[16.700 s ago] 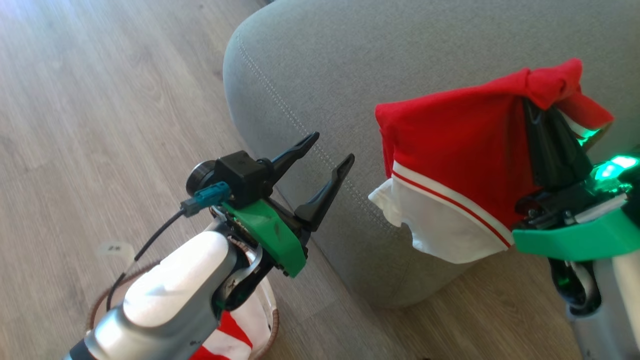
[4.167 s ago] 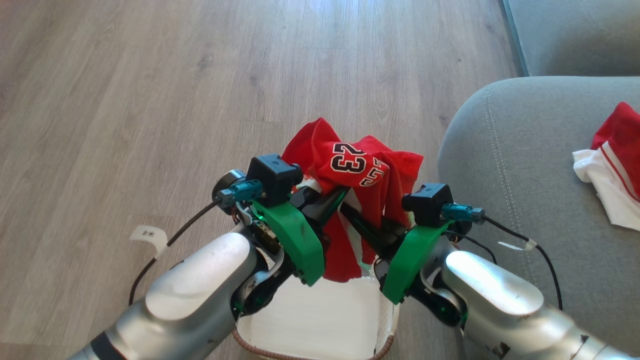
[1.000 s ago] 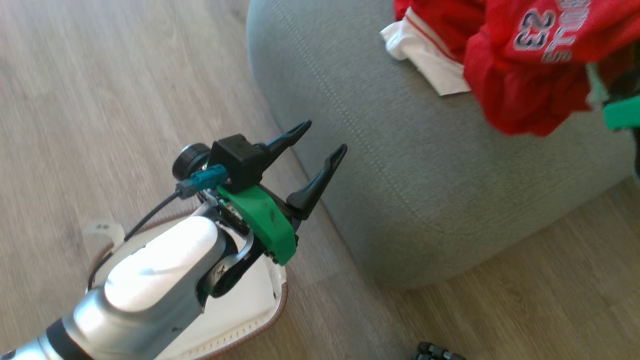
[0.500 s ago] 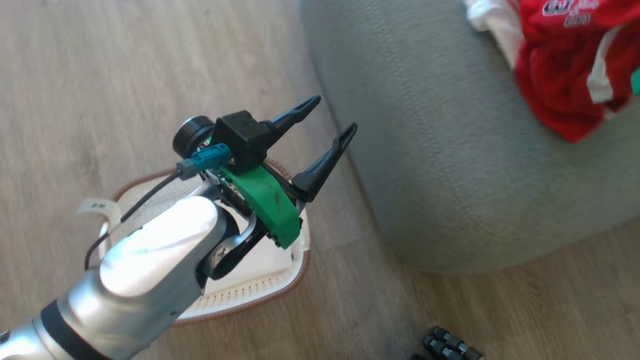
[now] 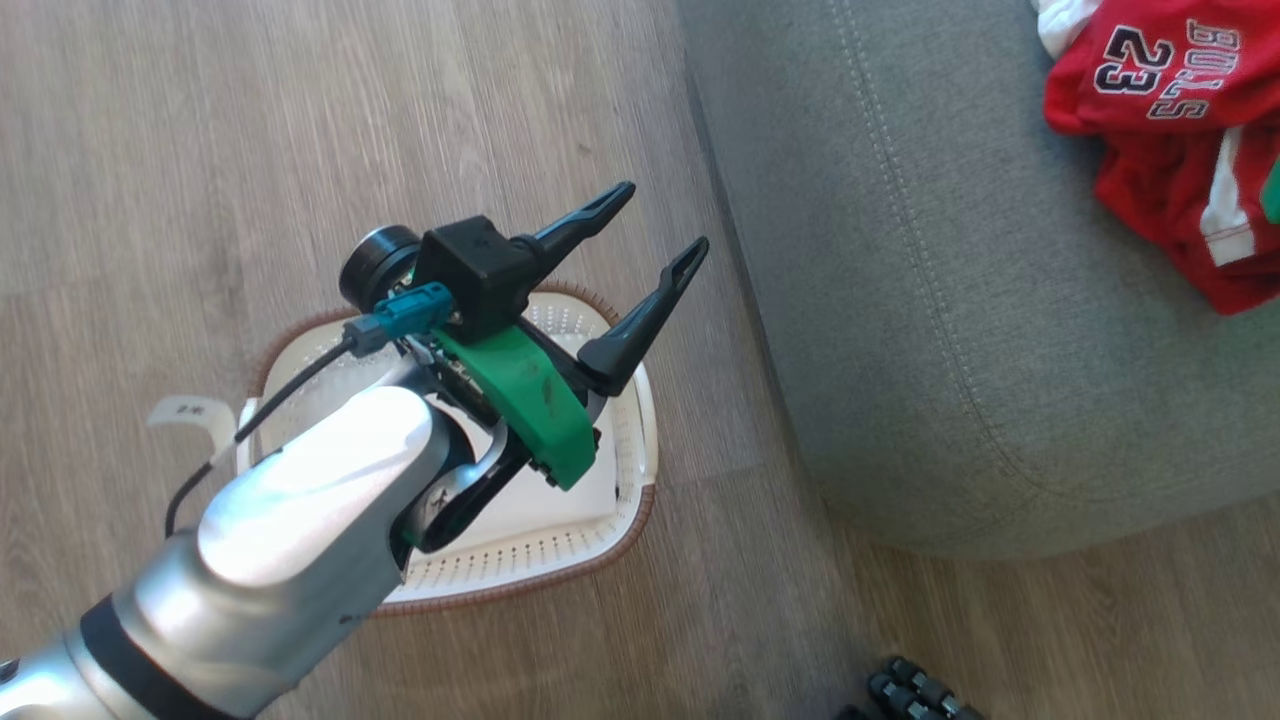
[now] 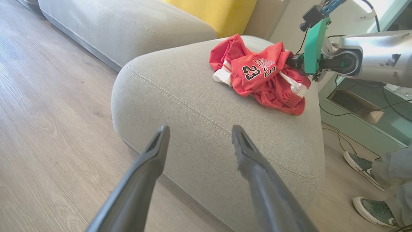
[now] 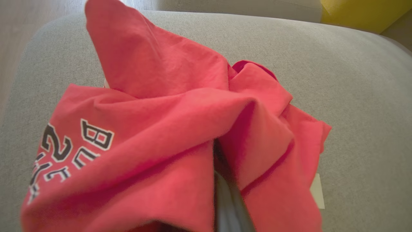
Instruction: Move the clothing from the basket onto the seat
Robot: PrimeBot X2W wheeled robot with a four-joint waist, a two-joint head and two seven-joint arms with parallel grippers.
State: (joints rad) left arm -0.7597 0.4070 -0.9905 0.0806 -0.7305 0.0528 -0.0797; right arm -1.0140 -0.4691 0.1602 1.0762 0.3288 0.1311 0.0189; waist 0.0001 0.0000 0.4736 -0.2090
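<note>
My right gripper (image 7: 223,190) is pinched shut on a fold of the red jersey (image 7: 145,129). The soft cloth wraps over its dark fingers. The jersey lies in a crumpled heap on top of the grey seat (image 6: 180,96). In the left wrist view the heap is longer than it is wide. It runs from a red and white garment (image 6: 222,75) under its far end across to my right gripper. The black and white "BULLS 23" faces up and looks turned sideways in the head view. White stripes show at one edge. My left gripper (image 5: 662,218) is spread wide open. It hangs over the cream basket (image 5: 520,570), its fingers pointing toward the seat. The basket sits on the wood floor (image 5: 150,150), near the seat and well apart from the jersey.
</note>
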